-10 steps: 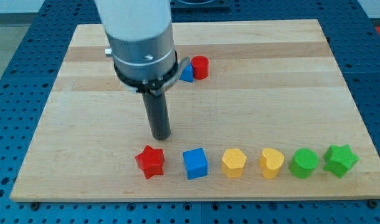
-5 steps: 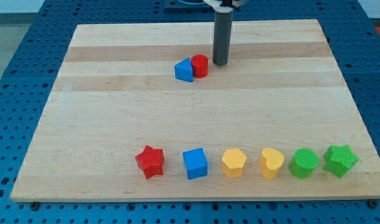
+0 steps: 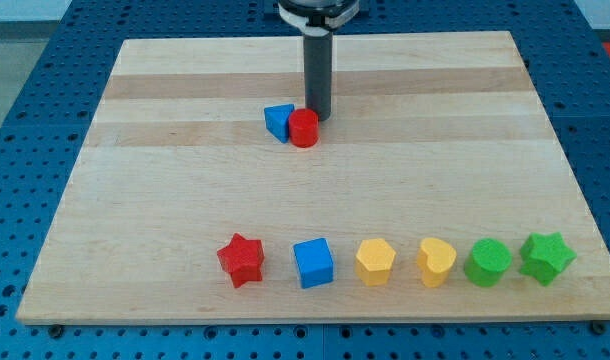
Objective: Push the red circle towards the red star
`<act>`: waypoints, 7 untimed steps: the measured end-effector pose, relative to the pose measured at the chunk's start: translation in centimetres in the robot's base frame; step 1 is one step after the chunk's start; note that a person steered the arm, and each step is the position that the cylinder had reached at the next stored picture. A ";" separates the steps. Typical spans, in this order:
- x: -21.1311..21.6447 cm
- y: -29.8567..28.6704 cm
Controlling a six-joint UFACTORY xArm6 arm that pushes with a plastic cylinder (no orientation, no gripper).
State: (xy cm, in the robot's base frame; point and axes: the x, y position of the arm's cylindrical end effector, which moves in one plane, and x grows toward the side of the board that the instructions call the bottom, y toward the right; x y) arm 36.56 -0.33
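The red circle sits on the wooden board's upper middle, touching a blue triangle on its left. My tip stands right behind the red circle, at its upper right edge, touching or nearly touching it. The red star lies near the view's bottom, left of the row of blocks, well below and a little left of the red circle.
A row runs right from the red star: a blue cube, a yellow hexagon-like block, a yellow heart, a green round block and a green star. The board's bottom edge lies just below them.
My tip went from the board's middle up to the red circle's right, then left and down behind it. The red circle and blue triangle have shifted left and down.
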 end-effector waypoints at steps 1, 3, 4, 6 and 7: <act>2.3 -0.1; 6.4 -2.3; 7.5 -5.1; 7.6 -10.3; 7.6 -12.5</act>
State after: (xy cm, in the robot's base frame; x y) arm 44.14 -12.79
